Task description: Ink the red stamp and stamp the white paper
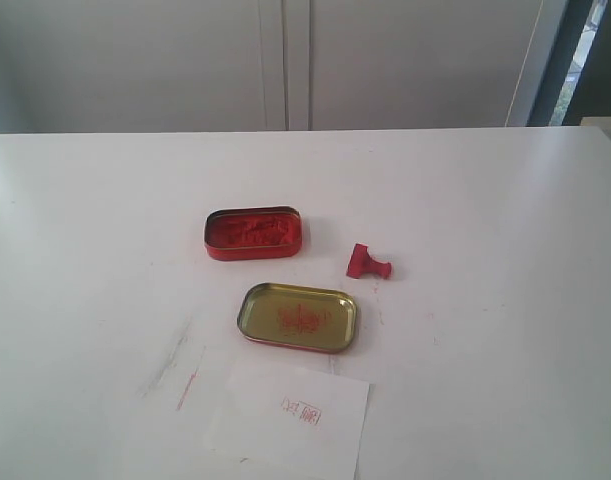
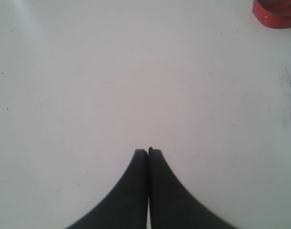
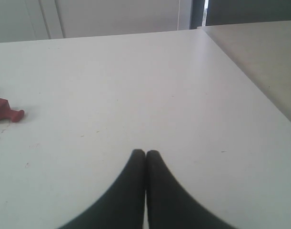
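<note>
Exterior view shows the red stamp (image 1: 368,263) toppled; left gripper (image 2: 148,151) and right gripper (image 3: 145,152) closed, seemingly empty

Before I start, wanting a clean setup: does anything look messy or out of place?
The red stamp lies tipped on its side right of the ink tin. Left of the white paper red smears streak the table, and the paper carries a red imprint.
</note>
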